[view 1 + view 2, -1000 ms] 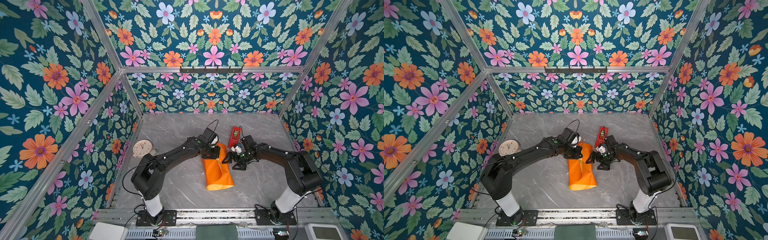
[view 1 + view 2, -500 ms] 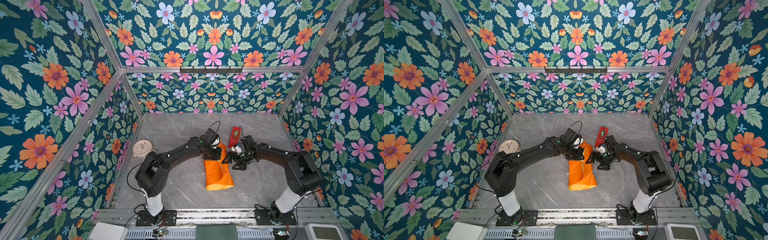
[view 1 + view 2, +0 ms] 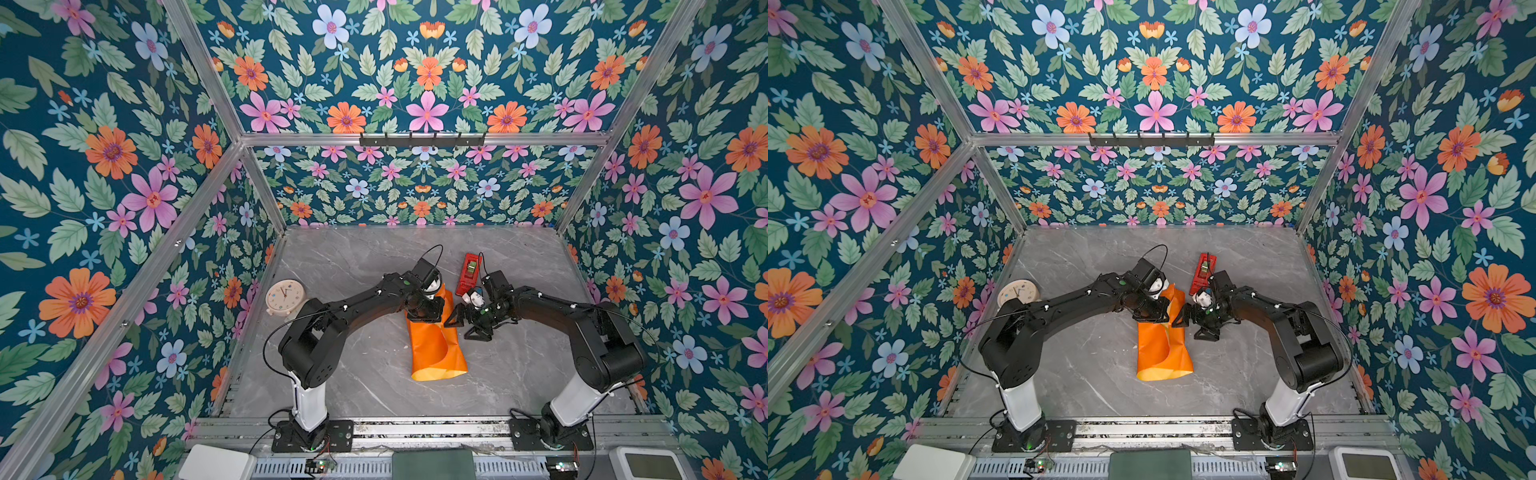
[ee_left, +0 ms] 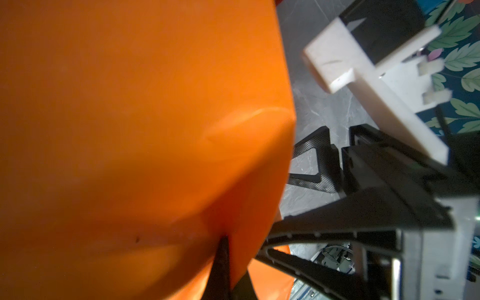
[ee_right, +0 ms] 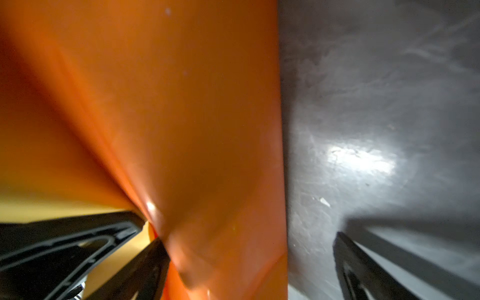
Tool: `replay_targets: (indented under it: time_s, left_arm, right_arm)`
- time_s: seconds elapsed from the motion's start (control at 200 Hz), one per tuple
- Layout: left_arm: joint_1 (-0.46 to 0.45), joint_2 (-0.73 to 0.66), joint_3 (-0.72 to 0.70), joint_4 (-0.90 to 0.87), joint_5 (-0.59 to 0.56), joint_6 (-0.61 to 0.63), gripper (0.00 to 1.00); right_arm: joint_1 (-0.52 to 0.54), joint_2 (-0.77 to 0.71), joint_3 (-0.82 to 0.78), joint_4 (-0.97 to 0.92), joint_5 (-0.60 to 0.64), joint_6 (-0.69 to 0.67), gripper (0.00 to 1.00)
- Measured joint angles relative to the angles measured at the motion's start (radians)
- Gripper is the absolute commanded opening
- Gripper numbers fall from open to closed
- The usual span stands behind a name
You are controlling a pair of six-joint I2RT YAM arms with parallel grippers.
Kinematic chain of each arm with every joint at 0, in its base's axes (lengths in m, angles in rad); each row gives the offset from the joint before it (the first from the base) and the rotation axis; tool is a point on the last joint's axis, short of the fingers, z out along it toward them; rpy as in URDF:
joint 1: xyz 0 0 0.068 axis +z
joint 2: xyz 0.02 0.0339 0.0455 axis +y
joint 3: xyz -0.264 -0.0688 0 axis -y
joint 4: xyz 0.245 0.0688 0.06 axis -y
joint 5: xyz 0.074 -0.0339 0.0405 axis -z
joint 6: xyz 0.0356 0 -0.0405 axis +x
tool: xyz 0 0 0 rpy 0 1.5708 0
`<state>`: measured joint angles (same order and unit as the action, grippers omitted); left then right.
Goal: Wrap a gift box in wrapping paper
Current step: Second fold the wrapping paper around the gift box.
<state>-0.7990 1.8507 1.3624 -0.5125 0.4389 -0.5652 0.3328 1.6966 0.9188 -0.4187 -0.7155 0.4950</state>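
Left gripper (image 3: 427, 311) was pinched shut on the far end of the wrapping paper (image 3: 434, 353). Right gripper (image 3: 464, 328) gaped wide, with the sheet's edge between its jaws, ungripped. The paper lay curled on the table (image 3: 332, 270) and I couldn't see the gift box. It looked light, floppy and slick, so I'd pinch the edge near a corner.

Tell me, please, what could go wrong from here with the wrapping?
The shut left claw pinches the glossy orange wrapping paper sheet; a pull might tear or crease it. The open right claw sits near the narrow red spirit level and could knock it. The gift box is hidden; misalignment may go unnoticed.
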Motion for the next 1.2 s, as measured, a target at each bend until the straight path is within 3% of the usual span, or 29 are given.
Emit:
replay_targets:
  time_s: [0.27, 1.2]
  left_arm:
    - [0.003, 0.018, 0.016, -0.02, 0.006, 0.041, 0.0]
    - [0.033, 0.006, -0.021, 0.046, 0.052, 0.008, 0.0]
  right_arm:
    - [0.001, -0.003, -0.002, 0.002, 0.005, 0.001, 0.95]
    - [0.006, -0.014, -0.01, 0.007, 0.014, 0.019, 0.95]
